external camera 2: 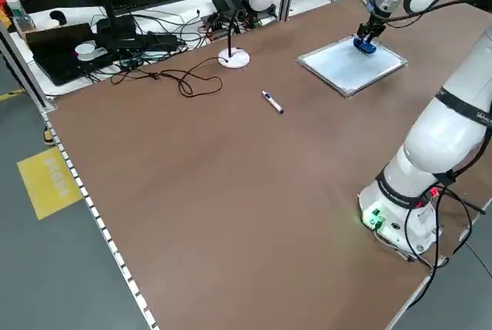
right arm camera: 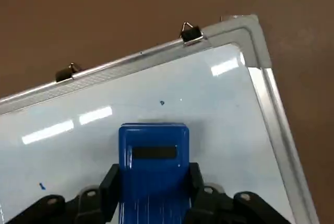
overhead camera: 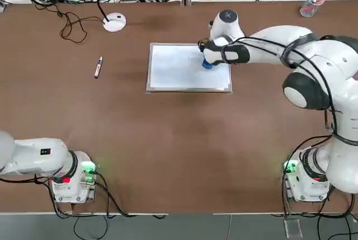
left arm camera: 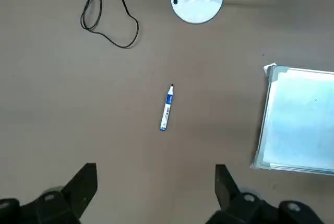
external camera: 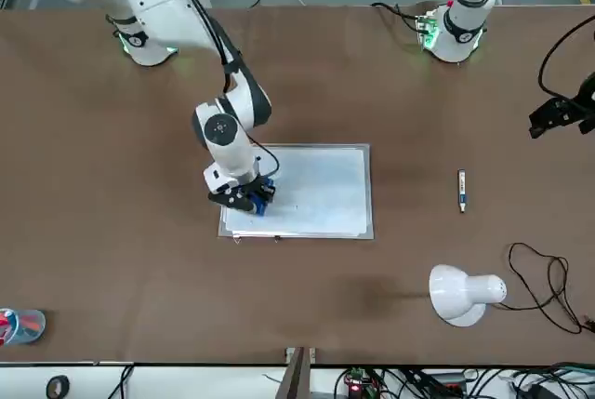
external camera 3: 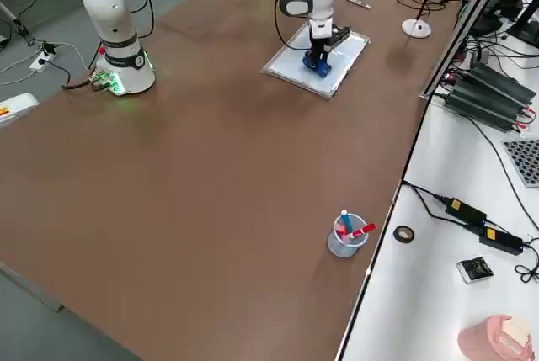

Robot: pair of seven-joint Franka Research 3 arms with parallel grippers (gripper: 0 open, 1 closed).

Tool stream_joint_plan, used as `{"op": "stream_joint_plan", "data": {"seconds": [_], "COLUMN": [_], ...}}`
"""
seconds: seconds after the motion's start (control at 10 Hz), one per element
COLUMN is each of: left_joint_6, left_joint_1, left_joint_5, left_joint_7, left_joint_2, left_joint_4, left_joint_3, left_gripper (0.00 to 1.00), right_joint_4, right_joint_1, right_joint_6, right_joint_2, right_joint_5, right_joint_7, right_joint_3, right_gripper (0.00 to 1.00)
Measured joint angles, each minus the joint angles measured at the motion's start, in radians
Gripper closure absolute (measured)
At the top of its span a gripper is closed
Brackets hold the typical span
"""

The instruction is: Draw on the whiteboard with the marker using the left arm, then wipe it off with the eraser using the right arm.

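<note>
The whiteboard [overhead camera: 179, 72] lies flat in the middle of the table, framed in silver. My right gripper [overhead camera: 208, 62] is shut on the blue eraser [right arm camera: 152, 166] and presses it onto the board near its far right corner. Small blue specks [right arm camera: 162, 103] of ink remain on the white surface beside the eraser. The marker [overhead camera: 98, 67] lies on the bare table to the left of the board, also seen as the marker [left arm camera: 166, 110] in the left wrist view. My left gripper [left arm camera: 156, 190] is open, held high above the table near the left base, with nothing between its fingers.
A white desk lamp [overhead camera: 114, 22] with a black cord stands at the far left of the table. A clear cup [overhead camera: 309, 6] with red items sits at the far right edge. Cables pile up beyond the far edge. Both arm bases [overhead camera: 72, 181] stand at the near edge.
</note>
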Motion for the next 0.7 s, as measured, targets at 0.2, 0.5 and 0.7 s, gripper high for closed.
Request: {"op": "stream_joint_plan", "data": {"seconds": [0.2,0.5,0.7], "left_joint_6": [0.000,0.000,0.000], "left_joint_1": [0.000,0.000,0.000], "left_joint_5": [0.000,0.000,0.000], "left_joint_7": [0.000,0.000,0.000], "left_joint_2": [0.000,0.000,0.000], "left_joint_4": [0.000,0.000,0.000], "left_joint_3": [0.000,0.000,0.000], "left_gripper": [0.00,0.00,0.00], "right_joint_4": [-0.011,-0.022,-0.016], "right_joint_1": [0.014,0.053,0.082], "right_joint_6": [0.043,0.151,0.187], "right_joint_2": [0.002,0.023,0.036], "right_joint_5": [-0.002,-0.002,-0.002], "right_joint_7": [0.002,0.042,0.087], "right_joint_3": [-0.002,-0.008,-0.012], "right_gripper": [0.44,0.44,0.44]}}
